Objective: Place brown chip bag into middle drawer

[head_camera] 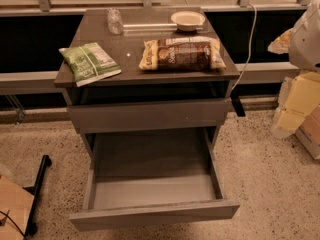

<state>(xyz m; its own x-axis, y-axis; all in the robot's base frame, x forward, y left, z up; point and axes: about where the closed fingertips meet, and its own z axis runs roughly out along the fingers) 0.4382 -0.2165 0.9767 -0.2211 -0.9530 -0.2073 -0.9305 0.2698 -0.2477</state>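
The brown chip bag (181,54) lies flat on the right half of the grey cabinet top (130,44), with cream-yellow ends and white lettering. Below it, the middle drawer (155,215) is pulled far out, and its smooth grey tray holds nothing. The drawer front directly above it (150,115) stands only slightly out. My gripper (281,42) is at the right edge of the view, at the end of the white arm (306,34). It is to the right of the cabinet top and apart from the bag.
A green-and-white bag (90,62) lies on the left of the cabinet top. A clear bottle (115,20) and a white bowl (188,20) stand at the back. A white cable (247,49) hangs at the right. A brown box stands on the floor right, a black stand (37,184) left.
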